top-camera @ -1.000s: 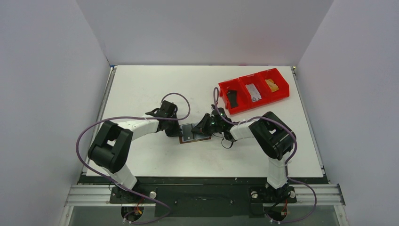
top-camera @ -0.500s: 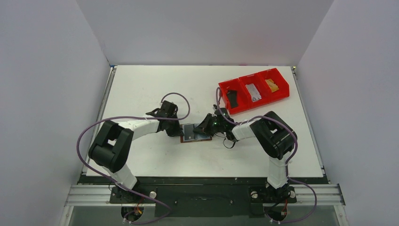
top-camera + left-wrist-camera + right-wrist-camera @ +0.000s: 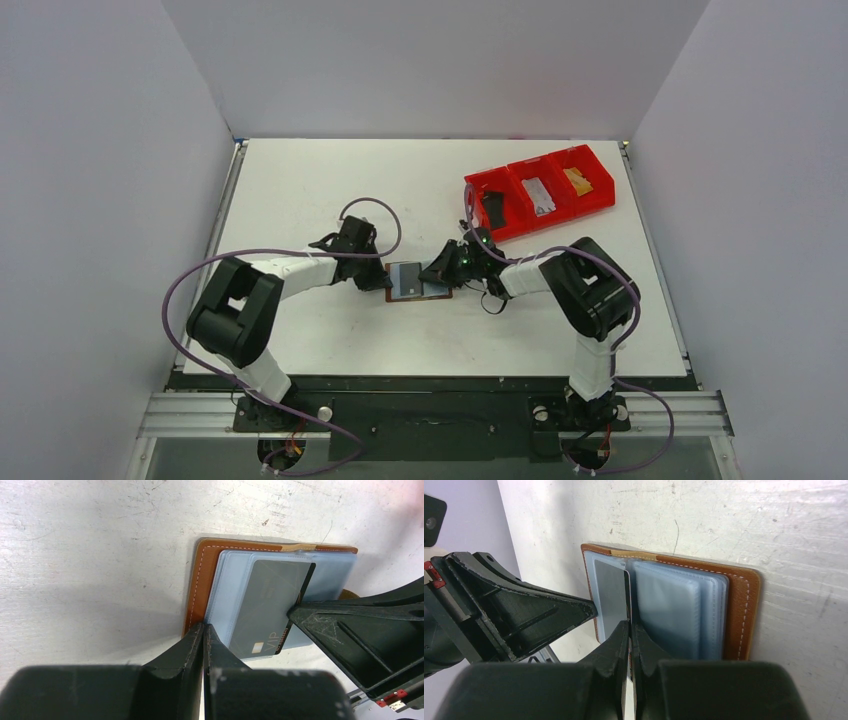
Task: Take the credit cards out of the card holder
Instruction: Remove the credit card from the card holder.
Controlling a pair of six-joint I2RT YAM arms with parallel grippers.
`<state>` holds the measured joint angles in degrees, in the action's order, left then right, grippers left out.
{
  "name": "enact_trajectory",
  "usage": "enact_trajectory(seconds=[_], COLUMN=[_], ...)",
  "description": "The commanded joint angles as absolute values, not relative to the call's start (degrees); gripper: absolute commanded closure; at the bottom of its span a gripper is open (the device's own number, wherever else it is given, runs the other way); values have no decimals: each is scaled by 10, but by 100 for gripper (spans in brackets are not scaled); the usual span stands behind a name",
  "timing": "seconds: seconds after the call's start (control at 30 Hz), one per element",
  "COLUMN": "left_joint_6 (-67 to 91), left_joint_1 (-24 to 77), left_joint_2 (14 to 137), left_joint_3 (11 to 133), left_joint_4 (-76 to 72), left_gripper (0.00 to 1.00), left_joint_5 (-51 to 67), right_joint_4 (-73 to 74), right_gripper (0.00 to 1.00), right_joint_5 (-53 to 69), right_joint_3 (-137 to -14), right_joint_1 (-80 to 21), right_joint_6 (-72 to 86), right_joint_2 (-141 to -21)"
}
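The brown card holder [image 3: 430, 294] lies open on the table, its pale blue pockets [image 3: 330, 567] facing up. A dark grey credit card [image 3: 270, 605] marked VIP sticks partway out of one pocket. My right gripper [image 3: 629, 624] is shut on that card's [image 3: 611, 592] edge, beside the stacked empty pockets [image 3: 674, 610]. My left gripper [image 3: 204, 626] is shut, and its tips rest on the holder's [image 3: 200, 580] stitched leather edge. Seen from above, my left gripper [image 3: 385, 282] and my right gripper [image 3: 437, 278] meet over the holder from opposite sides.
A red three-compartment bin [image 3: 512, 232] stands at the back right, holding a black item [image 3: 493, 208], a pale item [image 3: 540, 195] and a yellow item [image 3: 578, 180]. White walls close in the table on three sides.
My right jaws have stayed shut on the card's edge, and that wrist has drawn slightly right. The left gripper has stayed shut on the holder's edge.
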<state>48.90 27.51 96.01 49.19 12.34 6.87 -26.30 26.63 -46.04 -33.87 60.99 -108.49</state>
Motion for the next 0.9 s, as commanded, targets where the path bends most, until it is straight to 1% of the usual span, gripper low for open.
enact_trajectory(seconds=[0.0, 0.33, 0.87], left_joint_6=[483, 487, 485], left_joint_1=[272, 269, 258], left_joint_2=[989, 989, 988], left_joint_3=[455, 449, 437], left_joint_4=[163, 164, 161], left_gripper=[100, 100, 100], left_joint_5=[24, 15, 15], right_joint_4=[-253, -218, -225], right_gripper=[100, 100, 100], right_joint_5=[257, 246, 267], right_joint_3=[-448, -447, -430], right_joint_1=[-330, -324, -294], right_joint_6=[576, 556, 546], right_joint_2=[-1061, -1052, -1049])
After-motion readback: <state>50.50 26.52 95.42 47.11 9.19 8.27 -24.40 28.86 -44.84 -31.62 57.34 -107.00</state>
